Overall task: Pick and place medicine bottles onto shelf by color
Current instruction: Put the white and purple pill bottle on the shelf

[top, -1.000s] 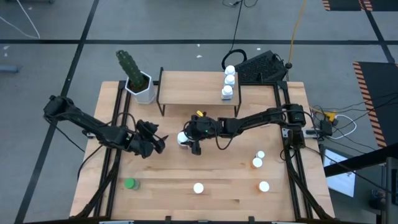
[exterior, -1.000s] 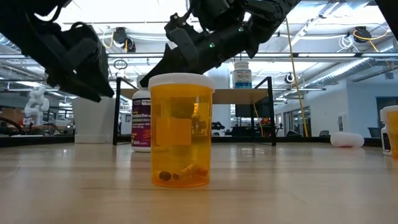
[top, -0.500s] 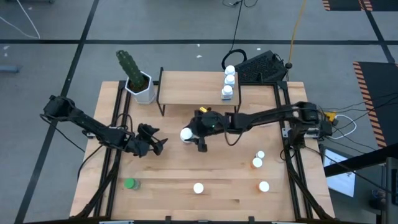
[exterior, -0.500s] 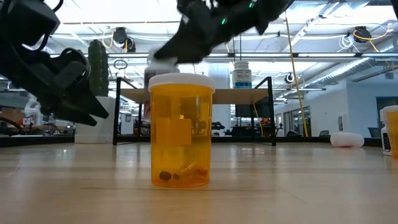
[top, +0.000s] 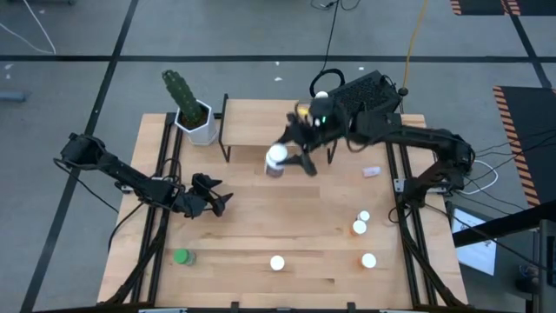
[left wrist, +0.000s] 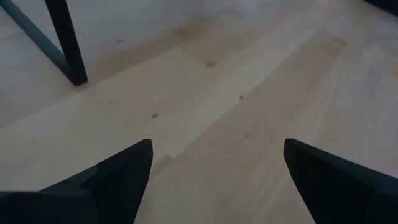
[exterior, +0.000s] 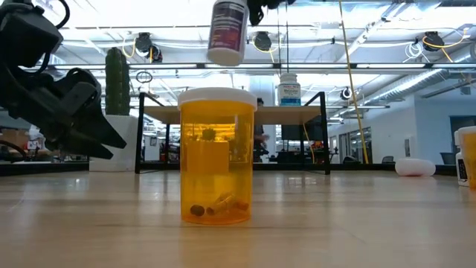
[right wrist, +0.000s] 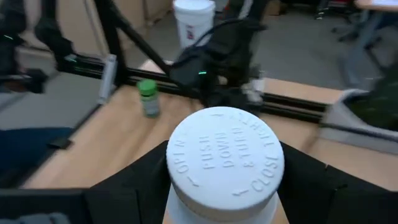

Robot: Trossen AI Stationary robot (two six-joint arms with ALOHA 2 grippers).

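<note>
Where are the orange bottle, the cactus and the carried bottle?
orange bottle [exterior: 216, 156], low view, front of body
cactus [top: 180, 90], high view, green stem
carried bottle [right wrist: 225, 155], right wrist view, white cap top

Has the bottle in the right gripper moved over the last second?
Yes. The right gripper has carried the white-capped bottle up off the table and toward the shelf; it now hangs by the shelf's front edge.

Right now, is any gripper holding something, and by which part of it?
The right gripper holds a white-capped bottle by its sides just below the cap, lifted above the shelf. The left gripper is open and empty.
</note>
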